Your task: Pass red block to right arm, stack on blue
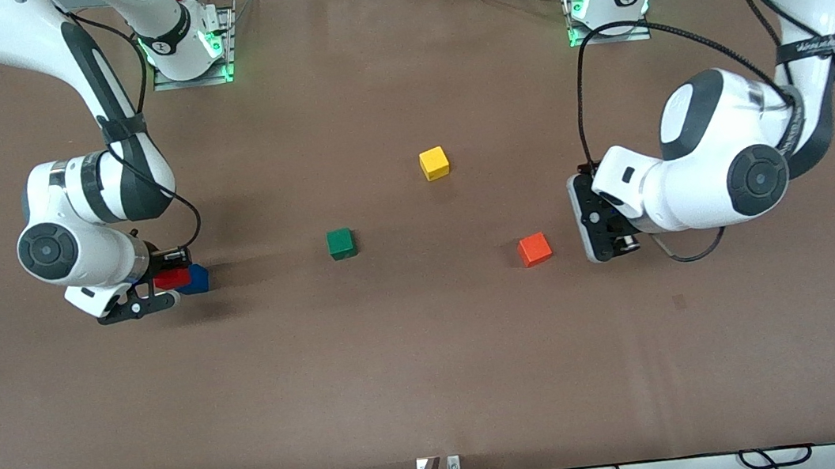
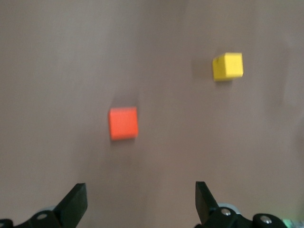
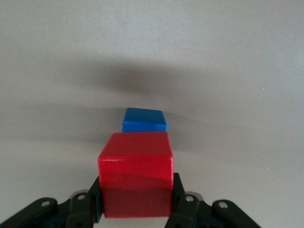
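The red block (image 1: 172, 278), a small plain bright-red cube, is clamped between the fingers of the right gripper (image 1: 162, 281) and held level in the air, above the blue block (image 1: 195, 279). The blue block, a deep-blue cube of equal size, is seated flat on the table (image 1: 433, 360) toward the right arm's end.

Five cubes show, one of each colour: one red block (image 1: 170, 278), one blue cube (image 1: 196, 279), one green cube (image 1: 340, 243), one yellow cube (image 1: 434, 163) and one orange-red cube (image 1: 535, 249). Two robot arms, one brown tabletop (image 1: 435, 376).
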